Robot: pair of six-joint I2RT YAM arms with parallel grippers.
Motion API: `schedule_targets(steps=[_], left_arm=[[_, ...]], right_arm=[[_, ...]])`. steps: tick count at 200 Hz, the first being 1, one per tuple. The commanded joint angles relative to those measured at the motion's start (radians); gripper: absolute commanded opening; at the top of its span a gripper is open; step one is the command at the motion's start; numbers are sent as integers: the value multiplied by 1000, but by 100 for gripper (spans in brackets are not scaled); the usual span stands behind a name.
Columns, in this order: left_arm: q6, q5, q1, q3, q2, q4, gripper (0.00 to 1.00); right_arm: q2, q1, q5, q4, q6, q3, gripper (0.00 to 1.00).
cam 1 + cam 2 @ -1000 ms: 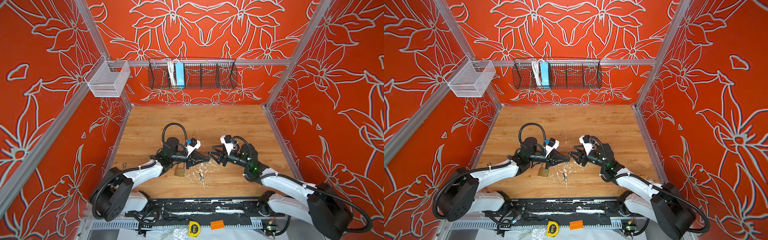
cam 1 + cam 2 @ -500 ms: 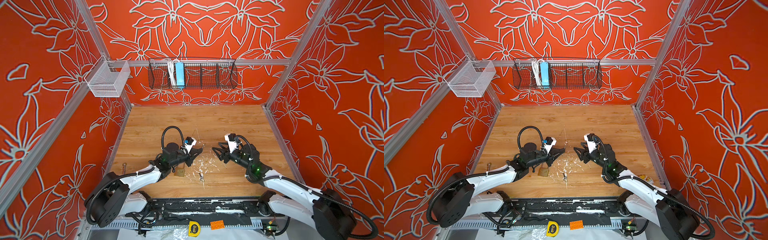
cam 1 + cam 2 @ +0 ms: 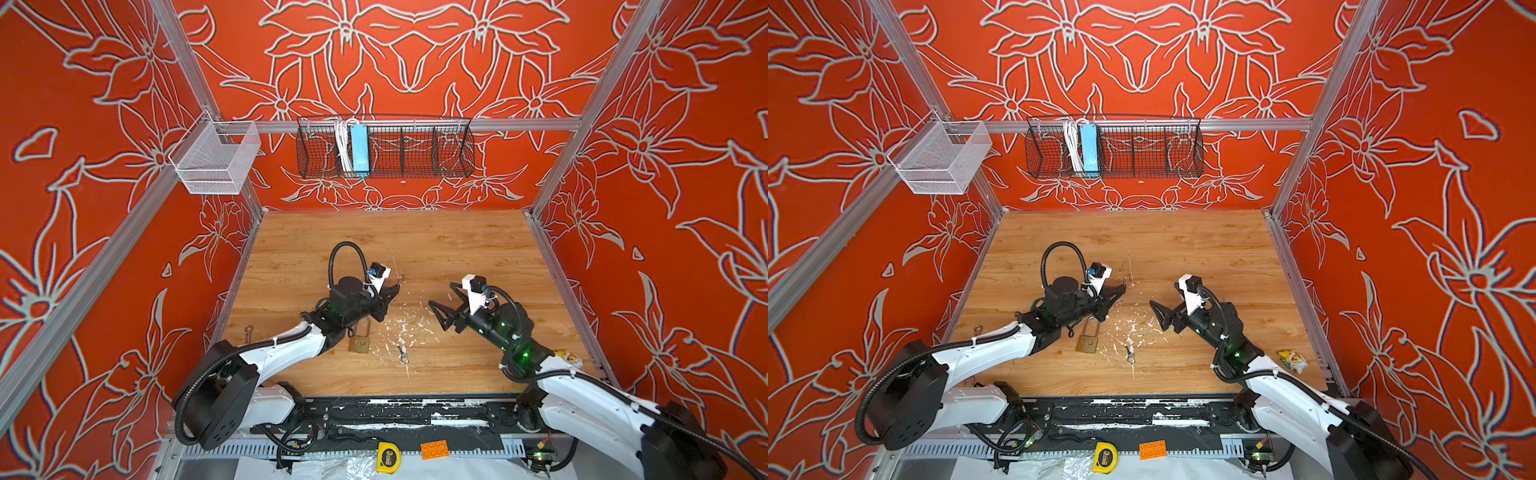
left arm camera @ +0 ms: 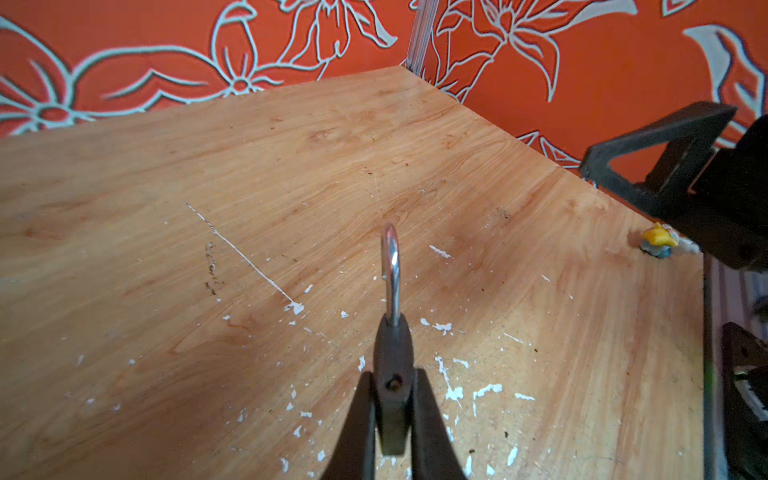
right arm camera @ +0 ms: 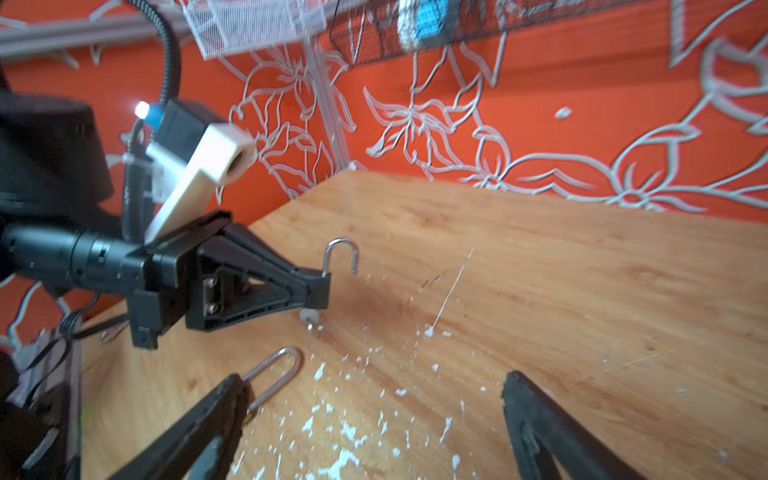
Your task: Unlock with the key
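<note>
So the left claw [image 3: 395, 287] is clamped on a little silver shackle [image 4: 390, 266], and the right claw [image 3: 440, 296] is wide open and empty. The padlock [image 3: 359, 345] lies at the desk's [image 3: 415, 241] 6 o'clock, with the key [image 3: 402, 353] at its 3 o'clock. That flat key could easily skid away under a sloppy pinch.

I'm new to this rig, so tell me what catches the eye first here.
Loud orange floral walls surround everything. At centre, the left end effector is shut on a small silver hook, facing the right end effector, wide open and empty. A brass padlock lies by the left arm.
</note>
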Motion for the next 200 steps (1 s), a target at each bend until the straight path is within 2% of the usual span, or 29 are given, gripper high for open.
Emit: schedule_targets(steps=[1, 26, 38, 49, 70, 90, 135, 166, 200], left_arm=[[-74, 107, 4, 78, 46, -66, 0], [-93, 264, 6, 174, 107, -167, 0], [-110, 345, 7, 193, 131, -164, 0], [-145, 373, 7, 205, 150, -157, 0], [-177, 344, 7, 274, 186, -262, 0], [-225, 275, 9, 336, 236, -289, 0], [-344, 214, 49, 692, 513, -484, 0], [-443, 270, 101, 907, 739, -497, 0], [-464, 281, 135, 1120, 934, -528, 0]], right_arm=[[96, 0, -105, 38, -29, 51, 98], [156, 34, -135, 81, -58, 57, 98], [130, 66, -72, 50, -104, 53, 98], [98, 81, 12, 60, -125, 27, 98], [34, 81, 183, 100, -139, -25, 98], [-24, 79, 291, 80, -157, -47, 98], [-79, 79, 371, 113, -174, -84, 98], [-100, 78, 448, 162, -177, -120, 98], [-85, 79, 400, 199, -179, -127, 98]])
